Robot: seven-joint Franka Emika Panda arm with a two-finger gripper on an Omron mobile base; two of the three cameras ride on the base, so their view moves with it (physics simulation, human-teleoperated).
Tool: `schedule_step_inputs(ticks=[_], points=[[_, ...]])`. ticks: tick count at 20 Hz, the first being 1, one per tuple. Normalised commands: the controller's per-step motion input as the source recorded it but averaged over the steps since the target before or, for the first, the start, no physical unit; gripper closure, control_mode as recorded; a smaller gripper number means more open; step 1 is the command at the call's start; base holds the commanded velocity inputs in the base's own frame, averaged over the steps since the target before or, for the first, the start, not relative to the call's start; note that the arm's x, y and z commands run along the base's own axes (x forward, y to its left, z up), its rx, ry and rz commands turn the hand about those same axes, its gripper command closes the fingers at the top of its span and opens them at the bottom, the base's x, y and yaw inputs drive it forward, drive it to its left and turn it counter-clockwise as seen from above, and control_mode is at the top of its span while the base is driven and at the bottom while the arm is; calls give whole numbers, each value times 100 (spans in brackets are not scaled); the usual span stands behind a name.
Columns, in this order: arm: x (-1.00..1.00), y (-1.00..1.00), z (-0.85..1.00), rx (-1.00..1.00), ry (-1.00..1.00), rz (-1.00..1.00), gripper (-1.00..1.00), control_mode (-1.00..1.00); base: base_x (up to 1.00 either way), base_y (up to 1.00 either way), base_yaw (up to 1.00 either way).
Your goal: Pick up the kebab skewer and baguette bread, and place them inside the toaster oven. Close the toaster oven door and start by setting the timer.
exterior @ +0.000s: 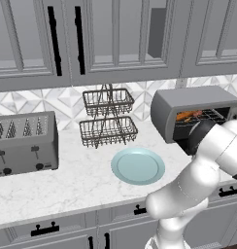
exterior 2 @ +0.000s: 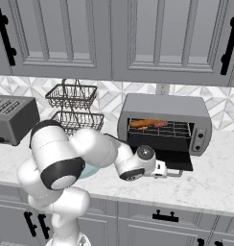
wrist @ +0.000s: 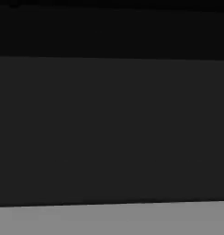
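The grey toaster oven (exterior 2: 164,106) stands on the counter with its dark door (exterior 2: 175,159) folded down flat. On the wire rack inside lie an orange-brown baguette (exterior 2: 142,123) and, to its right, the red-brown kebab skewer (exterior 2: 160,124); both also show in the cavity (exterior: 189,115). My gripper (exterior 2: 163,169) is low at the door's front left edge, by the door handle (exterior 2: 175,174), and holds nothing that I can see. Its jaws stand wide. The hand view is pressed close to a dark flat surface.
A pale teal plate (exterior: 138,166) lies bare on the marble counter, left of the oven. A two-tier wire basket rack (exterior: 108,116) stands at the backsplash, a slot toaster (exterior: 24,143) at far left. The oven's knobs (exterior 2: 199,137) sit on its right front panel.
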Motion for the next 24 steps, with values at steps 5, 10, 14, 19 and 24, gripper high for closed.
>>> schedule_step_inputs(ticks=[5,10,14,19,24], points=[[43,1,63,0,-10,-4,-100,-100,0,0,0],[38,0,81,0,-11,-4,-100,-100,0,0,0],[37,0,93,0,-7,-4,-100,-100,0,0,0],[36,0,90,0,-1,-4,-100,-100,0,0,0],[30,0,54,0,0,-2,-100,-100,0,0,0]])
